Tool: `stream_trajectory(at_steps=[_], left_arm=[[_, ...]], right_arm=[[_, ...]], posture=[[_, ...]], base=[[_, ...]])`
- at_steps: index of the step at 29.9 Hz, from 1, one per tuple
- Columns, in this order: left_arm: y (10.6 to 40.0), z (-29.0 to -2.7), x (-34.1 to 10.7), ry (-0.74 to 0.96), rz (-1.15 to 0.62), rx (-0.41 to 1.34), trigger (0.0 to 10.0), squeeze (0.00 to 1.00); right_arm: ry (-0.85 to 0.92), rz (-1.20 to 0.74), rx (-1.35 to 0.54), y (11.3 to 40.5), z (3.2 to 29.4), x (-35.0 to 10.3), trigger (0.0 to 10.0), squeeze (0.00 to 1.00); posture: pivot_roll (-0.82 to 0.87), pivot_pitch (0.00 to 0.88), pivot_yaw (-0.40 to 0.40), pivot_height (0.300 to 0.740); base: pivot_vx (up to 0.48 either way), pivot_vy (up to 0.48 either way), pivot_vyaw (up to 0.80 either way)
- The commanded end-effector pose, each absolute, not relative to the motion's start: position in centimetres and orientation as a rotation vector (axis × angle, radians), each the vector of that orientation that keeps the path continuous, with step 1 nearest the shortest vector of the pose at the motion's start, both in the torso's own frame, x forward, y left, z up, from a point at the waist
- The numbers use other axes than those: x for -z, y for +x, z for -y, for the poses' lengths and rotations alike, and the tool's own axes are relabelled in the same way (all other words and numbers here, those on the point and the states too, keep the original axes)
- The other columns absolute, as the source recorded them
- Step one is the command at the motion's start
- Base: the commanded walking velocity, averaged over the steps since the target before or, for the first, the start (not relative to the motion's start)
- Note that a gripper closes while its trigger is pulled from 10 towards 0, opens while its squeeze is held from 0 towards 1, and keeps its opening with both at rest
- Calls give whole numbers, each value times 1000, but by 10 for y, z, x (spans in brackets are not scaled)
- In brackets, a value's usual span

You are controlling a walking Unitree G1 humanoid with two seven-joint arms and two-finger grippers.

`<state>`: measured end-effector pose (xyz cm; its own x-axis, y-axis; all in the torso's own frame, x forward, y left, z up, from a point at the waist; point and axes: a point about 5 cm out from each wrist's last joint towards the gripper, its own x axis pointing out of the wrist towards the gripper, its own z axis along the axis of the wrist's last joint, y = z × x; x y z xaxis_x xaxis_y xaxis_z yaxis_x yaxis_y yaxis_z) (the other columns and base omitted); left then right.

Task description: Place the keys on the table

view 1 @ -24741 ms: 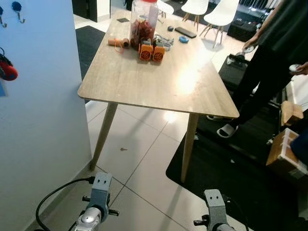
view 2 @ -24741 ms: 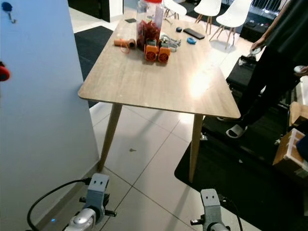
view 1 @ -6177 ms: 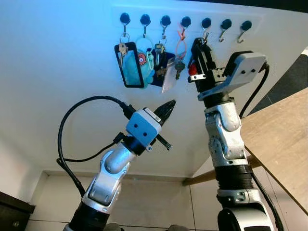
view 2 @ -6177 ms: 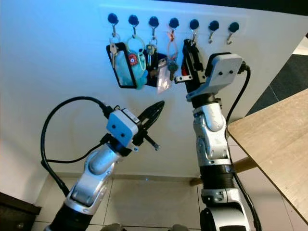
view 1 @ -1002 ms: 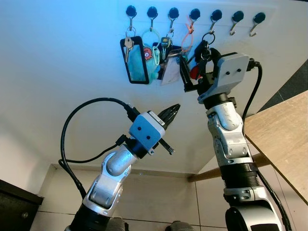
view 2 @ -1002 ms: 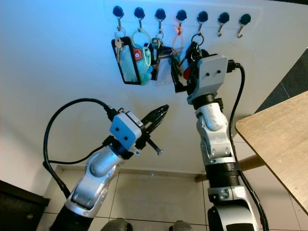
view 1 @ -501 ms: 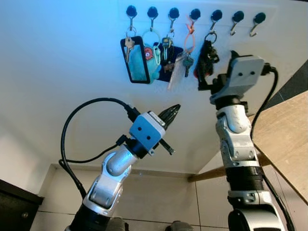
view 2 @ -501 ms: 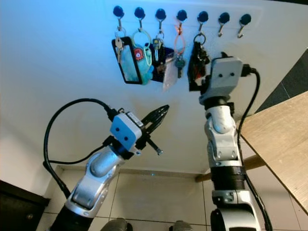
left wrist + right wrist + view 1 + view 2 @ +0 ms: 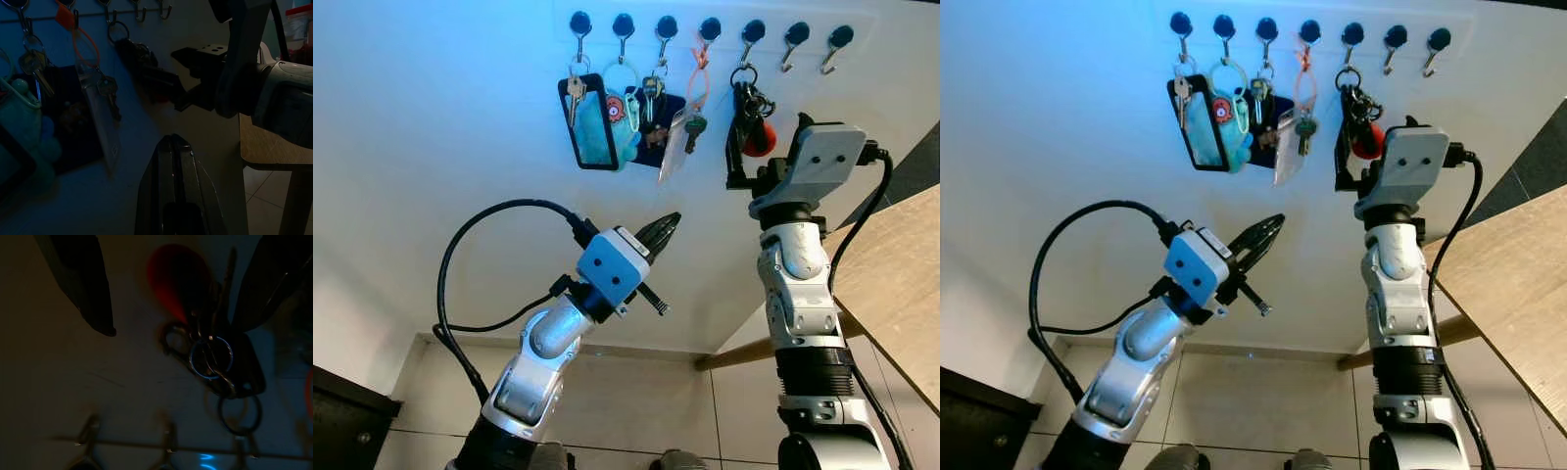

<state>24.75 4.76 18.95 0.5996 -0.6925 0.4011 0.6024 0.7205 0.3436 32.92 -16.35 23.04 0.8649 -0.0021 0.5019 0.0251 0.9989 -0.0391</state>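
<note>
We face a white wall (image 9: 431, 127) with a row of black hooks (image 9: 623, 23) along its top, and the corner of a wooden table (image 9: 901, 284) juts in at our right. Our right arm is raised to the hooks, its right gripper (image 9: 181, 293) spread wide open on either side of the keys (image 9: 751, 116), a dark bunch with a red fob hanging from the fifth hook; the fingers (image 9: 80, 279) are not clamped on it. Our left gripper (image 9: 658, 235) is held lower, away from the wall, its fingers pressed together. Further left on the hooks hang a teal pouch (image 9: 597, 127), smaller keys and an orange loop (image 9: 698, 78).
</note>
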Motion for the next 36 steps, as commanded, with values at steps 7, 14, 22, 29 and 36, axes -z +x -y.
stream_trajectory(at_steps=[7,14,22,29,36], left_arm=[[245,-48,-189,208,538,768,10000,0],[244,-48,-189,206,535,766,10000,0],[244,-48,-188,204,533,767,10000,0],[243,-47,-188,203,531,769,10000,0],[244,-47,-188,203,530,770,10000,0]], right_arm=[[-34,518,-100,336,146,-236,10000,0],[-30,499,-163,340,137,-238,10000,0],[-11,485,-161,339,137,-236,3765,0],[1,474,-147,339,139,-233,0,0],[-4,463,-107,340,144,-233,0,0]], posture=[[72,114,-35,740],[71,117,-37,740],[68,119,-37,740],[68,120,-36,740],[65,119,-37,740]], base=[[0,0,0],[0,0,0],[0,0,0],[0,0,0],[0,0,0]])
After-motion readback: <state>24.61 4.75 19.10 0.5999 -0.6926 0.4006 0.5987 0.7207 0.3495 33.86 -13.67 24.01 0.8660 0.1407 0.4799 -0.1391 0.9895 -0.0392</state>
